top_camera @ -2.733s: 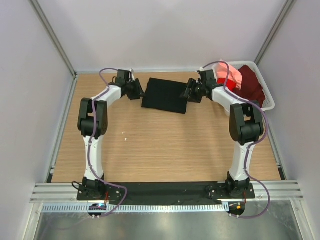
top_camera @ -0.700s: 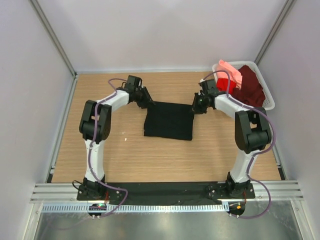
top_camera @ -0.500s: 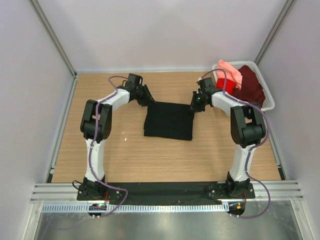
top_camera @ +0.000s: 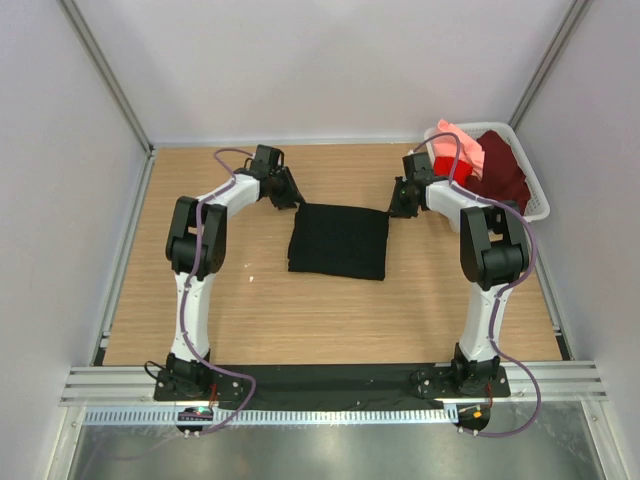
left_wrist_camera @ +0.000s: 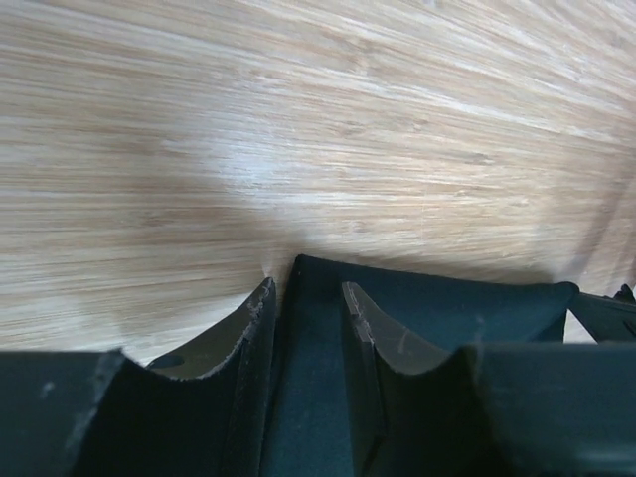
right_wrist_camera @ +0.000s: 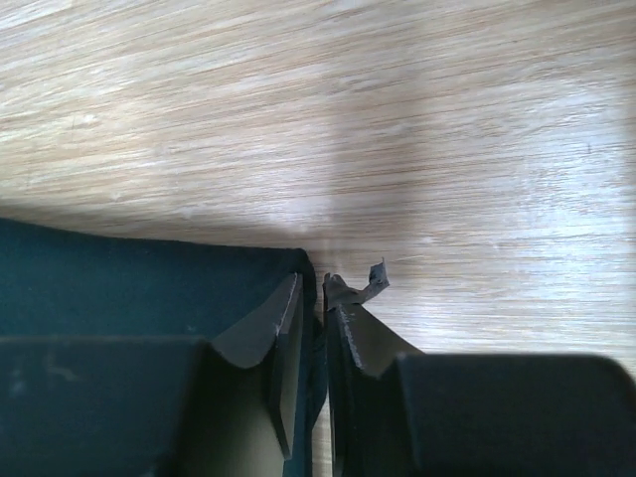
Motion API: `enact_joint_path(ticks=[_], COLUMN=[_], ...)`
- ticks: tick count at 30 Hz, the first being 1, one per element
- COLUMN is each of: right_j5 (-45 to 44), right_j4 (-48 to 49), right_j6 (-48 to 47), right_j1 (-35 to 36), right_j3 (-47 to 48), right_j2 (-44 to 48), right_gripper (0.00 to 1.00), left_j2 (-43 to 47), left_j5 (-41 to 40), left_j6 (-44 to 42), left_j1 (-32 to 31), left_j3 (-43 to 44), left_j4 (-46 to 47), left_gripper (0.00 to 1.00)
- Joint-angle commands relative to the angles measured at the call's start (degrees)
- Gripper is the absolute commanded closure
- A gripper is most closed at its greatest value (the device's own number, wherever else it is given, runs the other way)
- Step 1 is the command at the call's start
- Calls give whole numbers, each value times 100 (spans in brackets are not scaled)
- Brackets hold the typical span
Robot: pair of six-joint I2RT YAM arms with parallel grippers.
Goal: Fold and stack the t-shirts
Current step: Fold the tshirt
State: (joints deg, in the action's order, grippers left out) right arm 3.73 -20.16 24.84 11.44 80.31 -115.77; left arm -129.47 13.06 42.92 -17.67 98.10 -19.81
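Observation:
The black t-shirt [top_camera: 338, 242] lies folded into a flat rectangle mid-table. My left gripper [top_camera: 290, 198] is at its far left corner. In the left wrist view its jaws [left_wrist_camera: 306, 288] stand apart, with that corner of the black cloth [left_wrist_camera: 308, 378] lying between them. My right gripper [top_camera: 398, 205] is at the far right corner. In the right wrist view its jaws [right_wrist_camera: 315, 283] are almost together, with the cloth's edge [right_wrist_camera: 149, 288] between them. The salmon-pink [top_camera: 460, 140], red [top_camera: 448, 168] and maroon [top_camera: 500, 165] shirts are piled in the basket. The white chest label is hidden.
A white basket [top_camera: 537, 208] stands at the far right corner of the wooden table [top_camera: 330, 320], just behind my right arm. A small white speck [top_camera: 250, 279] lies left of the black shirt. Walls enclose the table on three sides.
Both grippers have dragged the folded black shirt from the far edge toward the middle and laid it flat. Since half a second ago both have drawn slightly back toward the far corners.

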Motion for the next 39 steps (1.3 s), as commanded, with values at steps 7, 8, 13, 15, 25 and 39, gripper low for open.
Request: enact_joint_path(ticks=[7,8,13,15,25,39], right_j5=[-127,-92,337,610,2080,1561], right_j4=[-425,-505,-621,-542,468,-40], right_j6=[-6,12,73,82,302,-14], right_j1=[-46,-46,-37,-37,-10,-10], right_j3=[187,143,-383,-568,-2395,-2617], right_j2=[668,843,1372,1617,2225,3014], right_gripper=[62,60,62,65,72,64], left_j2=[439,562,1500,1818,2787,2524], left_j5=[329,259,240,381,1138,864], left_j6=[-380,-537,-758,-785,-371,-1152], left_j1=[264,264,229,116,-70,141], left_j3=[429,385,-421,-747,-3183,-2578], left_j4=[-417,-601,-840,-814,303,-418], left_gripper=[60,60,60,60,59,45])
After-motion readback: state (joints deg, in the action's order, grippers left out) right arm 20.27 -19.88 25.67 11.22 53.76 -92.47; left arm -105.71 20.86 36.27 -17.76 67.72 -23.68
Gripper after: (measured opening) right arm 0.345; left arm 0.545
